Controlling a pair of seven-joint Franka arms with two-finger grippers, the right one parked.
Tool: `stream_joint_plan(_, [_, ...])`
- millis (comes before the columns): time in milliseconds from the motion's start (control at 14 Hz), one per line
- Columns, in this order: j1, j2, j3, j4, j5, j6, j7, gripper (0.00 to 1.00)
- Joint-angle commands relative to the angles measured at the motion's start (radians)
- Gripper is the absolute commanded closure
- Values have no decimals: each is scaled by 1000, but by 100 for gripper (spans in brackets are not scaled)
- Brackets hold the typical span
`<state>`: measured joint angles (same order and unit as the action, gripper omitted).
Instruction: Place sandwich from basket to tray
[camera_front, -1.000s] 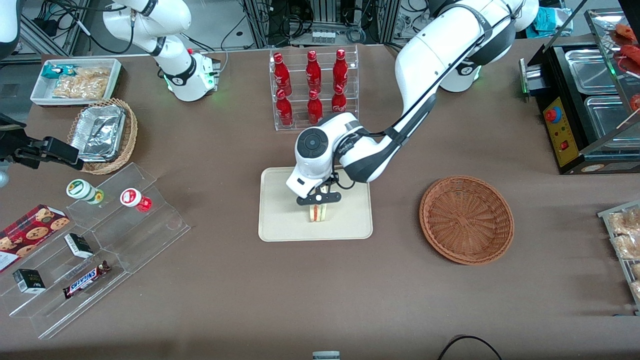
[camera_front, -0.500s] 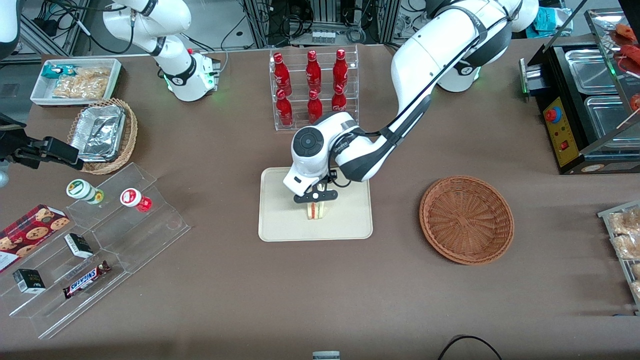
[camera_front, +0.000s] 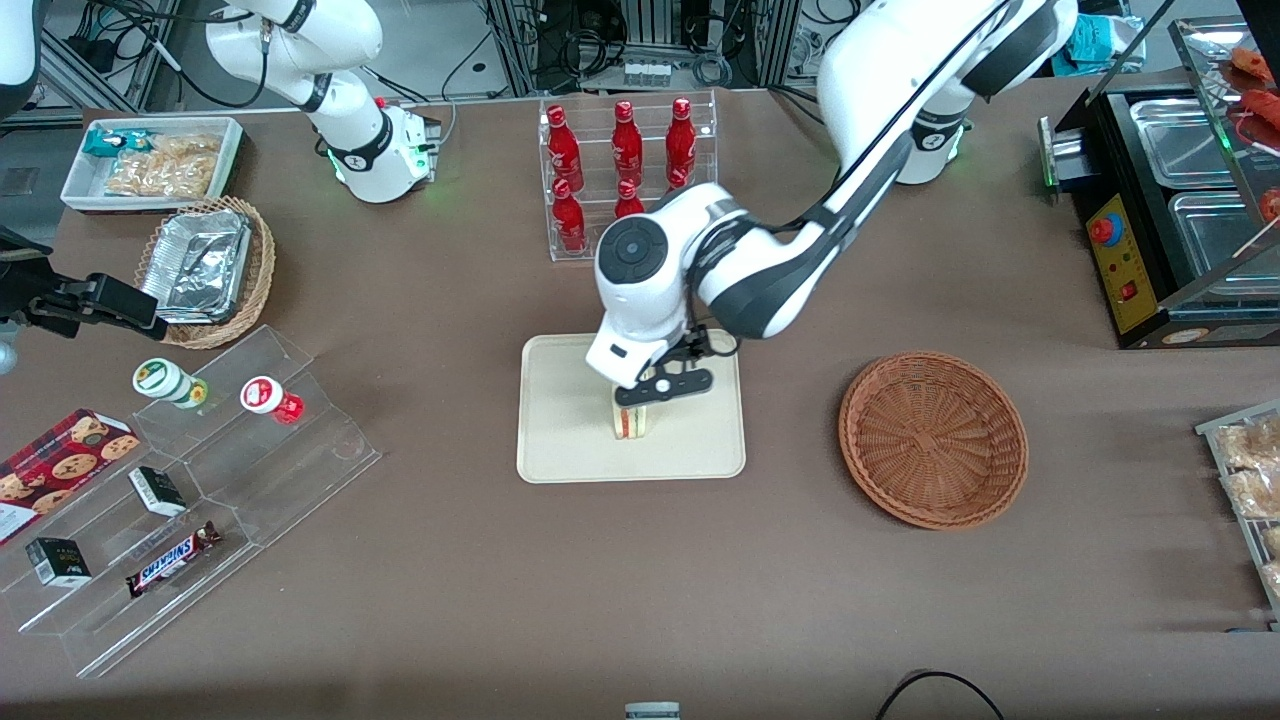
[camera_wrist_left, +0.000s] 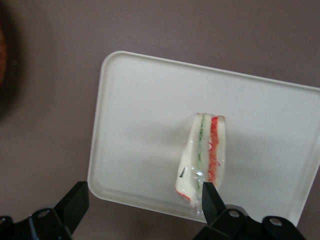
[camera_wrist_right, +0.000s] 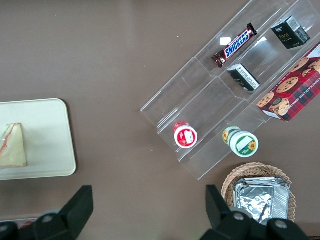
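Sandwich (camera_front: 630, 422) lies on the tray (camera_front: 560, 450), roughly mid-tray, its cut edge (red, green and pale layers) facing the front camera. In the left wrist view the wedge (camera_wrist_left: 204, 156) rests on the cream tray (camera_wrist_left: 140, 125) in a clear wrap, free of the fingers. The gripper (camera_front: 662, 388) hangs well above the sandwich, slightly farther from the front camera, with its fingers spread wide apart and holding nothing; the wrist view shows one finger (camera_wrist_left: 75, 202) well clear of the wedge and the other near its corner. The basket (camera_front: 932, 438) sits on the brown table (camera_front: 640, 600) toward the working arm's end, apart from the tray, with nothing in it.
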<state>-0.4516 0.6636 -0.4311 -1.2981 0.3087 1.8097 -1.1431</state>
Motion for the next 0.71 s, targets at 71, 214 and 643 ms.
stream_joint_plan(71, [94,-93,3,-81,-2,-62,-37,0])
stream_joint_plan(214, [167,-139,0,-140,1,-56,-23,0])
stream_joint_plan(643, [368,-326,-5,-352,-88,-49,276,0])
